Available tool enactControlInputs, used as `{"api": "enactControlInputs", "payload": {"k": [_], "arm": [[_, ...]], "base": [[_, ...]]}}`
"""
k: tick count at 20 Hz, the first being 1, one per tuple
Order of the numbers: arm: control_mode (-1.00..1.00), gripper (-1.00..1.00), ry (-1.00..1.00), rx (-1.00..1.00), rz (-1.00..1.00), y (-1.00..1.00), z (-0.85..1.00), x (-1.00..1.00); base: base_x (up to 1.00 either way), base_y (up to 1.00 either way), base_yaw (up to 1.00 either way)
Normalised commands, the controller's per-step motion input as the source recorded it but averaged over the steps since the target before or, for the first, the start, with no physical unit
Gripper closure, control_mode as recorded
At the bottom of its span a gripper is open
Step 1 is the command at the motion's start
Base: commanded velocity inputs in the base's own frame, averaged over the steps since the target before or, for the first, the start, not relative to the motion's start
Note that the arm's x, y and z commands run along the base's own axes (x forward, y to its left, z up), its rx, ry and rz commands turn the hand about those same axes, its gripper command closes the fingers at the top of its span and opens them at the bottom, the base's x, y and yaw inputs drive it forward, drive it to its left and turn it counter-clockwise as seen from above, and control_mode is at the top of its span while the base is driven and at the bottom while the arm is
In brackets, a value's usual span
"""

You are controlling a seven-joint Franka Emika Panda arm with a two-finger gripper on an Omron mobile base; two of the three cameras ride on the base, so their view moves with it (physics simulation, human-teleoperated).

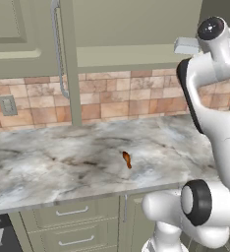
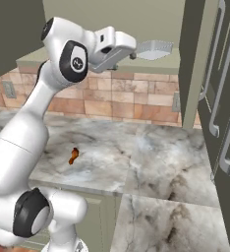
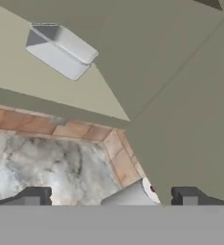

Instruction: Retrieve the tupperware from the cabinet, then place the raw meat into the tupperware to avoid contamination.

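In the left base view we start at the far left with a grey wall outlet plate (image 1: 7, 105) set in the brick backsplash (image 1: 112, 98). Above it hangs a closed upper door, and just right of that an open door of the cabinet (image 1: 68, 59) stands edge-on to us, its long silver bar handle (image 1: 58, 49) running down its face. Below lies the marble counter (image 1: 63, 162), and on it, a little right of centre and near the front edge, we see the raw meat (image 1: 127, 159), a small reddish-brown chunk lying alone on the stone. Under the counter sit lower drawers (image 1: 72, 221) with short handles. Further right, on the shelf of the cabinet, the tupperware (image 1: 186, 46) rests just beside the arm's raised wrist.

In the right base view the raw meat (image 2: 73, 155) lies on the counter at left, well apart from the hand. Up on the shelf the tupperware (image 2: 154, 49) sits just ahead of the gripper (image 2: 131, 53); we cannot tell whether they touch.

In the hand view the tupperware (image 3: 60, 51) lies on the green shelf at upper left, empty. The gripper (image 3: 109, 196) has its two fingertips (image 3: 33, 196) spread wide, with nothing between them.
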Motion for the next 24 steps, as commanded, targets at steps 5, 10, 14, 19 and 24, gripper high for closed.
{"api": "enactControlInputs", "payload": {"k": [5,10,14,19,24], "arm": [[-1.00,-1.00,-0.14,0.00,0.09,0.00,0.06,0.32],[-1.00,-1.00,-0.12,0.01,0.09,0.00,0.09,0.43],[-1.00,-1.00,-0.06,0.03,0.09,0.00,0.06,0.51],[-1.00,-1.00,0.00,0.04,0.08,0.00,0.03,0.53],[-1.00,-1.00,0.00,0.04,0.09,0.00,0.06,0.55]], "base": [[0.00,0.00,0.00],[0.00,0.00,0.00],[0.00,0.00,0.00],[0.00,0.00,0.00],[0.00,0.00,0.00]]}}
